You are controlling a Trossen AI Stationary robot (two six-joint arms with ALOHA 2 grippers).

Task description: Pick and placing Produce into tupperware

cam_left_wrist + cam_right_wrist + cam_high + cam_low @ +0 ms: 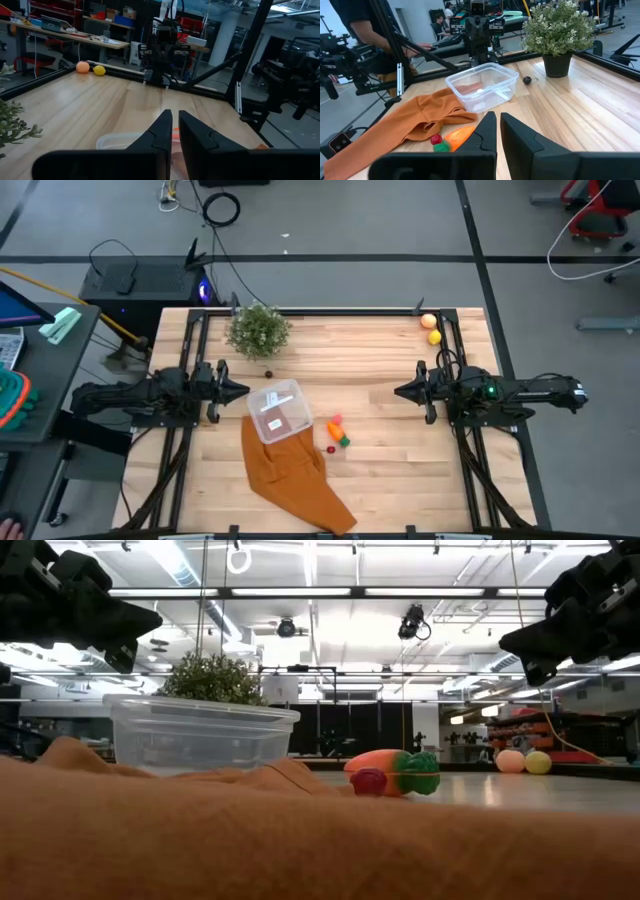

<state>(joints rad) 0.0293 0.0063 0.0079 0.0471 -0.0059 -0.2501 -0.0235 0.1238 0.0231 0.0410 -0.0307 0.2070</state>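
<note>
Bench point(400, 480): we see a pale wooden top carrying everything, with an arm at each side edge.
Left arm: it lies along the bench's left edge; the left gripper point(240, 391) hangs above the wood just beside the tupperware, and its fingers point(162, 131) stand close together with only a slim gap, holding nothing.
Right arm: it lies along the right edge; the right gripper point(402, 391) hangs over bare wood, well apart from the produce, its fingers point(487, 131) likewise nearly together and holding nothing.
Cloth point(295, 480): we find a rust-orange cloth running from the middle of the bench to its near edge.
Plant point(258, 331): it stands near the far edge, left of centre.
Tupperware point(277, 410): we see the clear box with no produce in it, resting on the cloth's upper end at mid-bench.
Carrot point(338, 433): it lies on the wood just beside the cloth's right edge, with small red and pink pieces point(331, 448) near it.
Orange ball point(428, 321): it sits at the far right corner, touching or just beside the lemon point(434, 337).
</note>
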